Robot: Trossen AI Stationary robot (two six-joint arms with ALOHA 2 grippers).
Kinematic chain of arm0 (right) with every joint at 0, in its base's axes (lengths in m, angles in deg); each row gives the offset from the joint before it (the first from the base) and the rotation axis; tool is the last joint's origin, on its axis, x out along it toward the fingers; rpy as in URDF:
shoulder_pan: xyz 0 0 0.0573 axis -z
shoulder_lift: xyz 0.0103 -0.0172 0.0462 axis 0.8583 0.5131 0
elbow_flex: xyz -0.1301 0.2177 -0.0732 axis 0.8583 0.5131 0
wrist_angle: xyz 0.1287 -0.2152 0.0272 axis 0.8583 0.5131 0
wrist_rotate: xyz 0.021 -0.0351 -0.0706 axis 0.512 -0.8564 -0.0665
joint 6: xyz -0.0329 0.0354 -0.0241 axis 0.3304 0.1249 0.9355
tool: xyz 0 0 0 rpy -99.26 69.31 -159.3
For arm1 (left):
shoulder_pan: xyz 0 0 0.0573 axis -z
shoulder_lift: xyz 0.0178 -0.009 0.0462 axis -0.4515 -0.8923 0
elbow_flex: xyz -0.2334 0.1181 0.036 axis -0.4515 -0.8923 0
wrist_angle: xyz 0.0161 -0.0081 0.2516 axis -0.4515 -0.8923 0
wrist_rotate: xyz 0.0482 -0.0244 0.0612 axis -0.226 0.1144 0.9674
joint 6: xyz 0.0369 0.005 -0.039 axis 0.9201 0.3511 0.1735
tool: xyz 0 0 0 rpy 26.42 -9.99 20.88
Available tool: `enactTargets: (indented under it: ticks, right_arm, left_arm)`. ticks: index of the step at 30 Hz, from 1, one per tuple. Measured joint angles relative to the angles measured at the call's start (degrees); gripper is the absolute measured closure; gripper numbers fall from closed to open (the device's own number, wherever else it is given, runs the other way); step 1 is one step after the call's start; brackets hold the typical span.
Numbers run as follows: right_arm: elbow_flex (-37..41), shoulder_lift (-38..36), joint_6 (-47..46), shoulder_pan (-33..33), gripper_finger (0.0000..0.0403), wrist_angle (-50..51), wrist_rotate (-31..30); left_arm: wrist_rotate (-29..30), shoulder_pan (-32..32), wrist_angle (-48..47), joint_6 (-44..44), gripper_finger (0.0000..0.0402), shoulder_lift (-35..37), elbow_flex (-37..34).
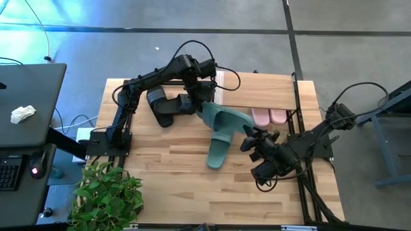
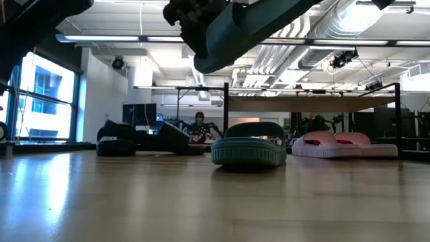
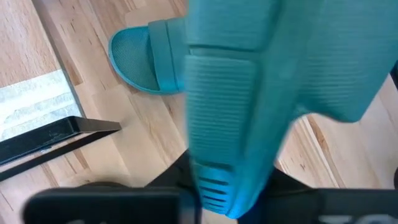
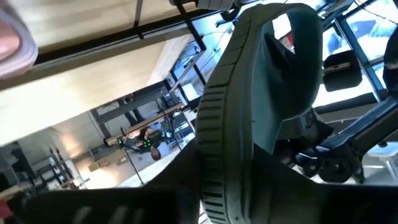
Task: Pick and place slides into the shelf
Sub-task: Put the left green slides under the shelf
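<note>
One dark teal slide (image 1: 226, 119) hangs in the air over the table's middle, seen at the top of the low view (image 2: 228, 33). My left gripper (image 1: 200, 106) is shut on its left end and my right gripper (image 1: 252, 136) on its right end. The other teal slide (image 1: 217, 153) lies sole-down on the table below it. Two black slides (image 1: 167, 106) lie at the left. Two pink slides (image 1: 268, 117) stand on the table under the shelf (image 1: 257, 86) at the far edge. My left gripper pinches the lifted slide's end (image 3: 214, 186) between its two fingers, slanting down from the far left. The ribbed sole faces the wrist camera. The slide reaches away from the fingers, clear of the table. My right gripper grips the slide's other end by the sole's ribbed rim (image 4: 214, 180), coming nearly level from the table's right. The slide stands on edge between the fingers, its strap (image 4: 292, 56) to one side; the fingers hide the place of contact.
The shelf's black leg (image 3: 50, 140) stands on the table near the resting teal slide (image 3: 146, 59). A potted plant (image 1: 106, 192) sits at the near left corner. A side desk (image 1: 29, 109) with a mouse stands left of the table.
</note>
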Motion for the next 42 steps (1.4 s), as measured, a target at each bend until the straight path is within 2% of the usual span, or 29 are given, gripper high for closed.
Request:
enactTargets:
  ticks: [2,6,16,21,25,30,34,38,42]
  right_arm:
    - [0.0,0.0,-1.5,0.0,0.0371,-0.2,0.0]
    - [0.0,0.0,-5.5,0.0,0.0371,-0.2,0.3]
    - [0.0,0.1,-18.7,-1.7,0.0371,2.2,-2.8]
    - [0.0,0.1,-24.6,-2.0,0.0371,2.7,2.5]
    - [0.0,0.1,-28.6,-2.0,0.0371,2.9,4.9]
    - [0.0,0.1,-36.9,-2.0,0.0371,4.1,11.5]
    - [0.0,0.0,-43.1,-3.4,0.0371,6.0,12.9]
    - [0.0,0.0,-47.3,-4.9,0.0371,6.4,17.7]
    - [0.0,0.1,-56.8,-5.7,0.0371,6.4,22.4]
  left_arm:
    - [-0.1,0.0,0.1,-0.5,0.0328,0.0,0.0]
    - [-0.3,0.0,0.3,-1.8,0.0286,0.0,0.0]
    - [-0.3,-0.1,0.2,-4.1,0.0209,0.4,0.1]
    - [-0.7,-0.1,0.1,-5.4,0.0163,0.6,0.1]
    - [-3.6,-0.2,0.1,-6.7,0.0128,1.0,0.1]
    - [-4.3,-0.1,0.1,-7.0,0.0092,1.3,1.5]
    - [-4.4,-0.2,0.1,-7.1,0.0073,1.3,4.3]
    - [-3.5,0.0,1.3,-7.2,0.006,1.6,5.4]
    - [0.4,-0.1,2.7,-7.6,0.0055,2.2,5.4]
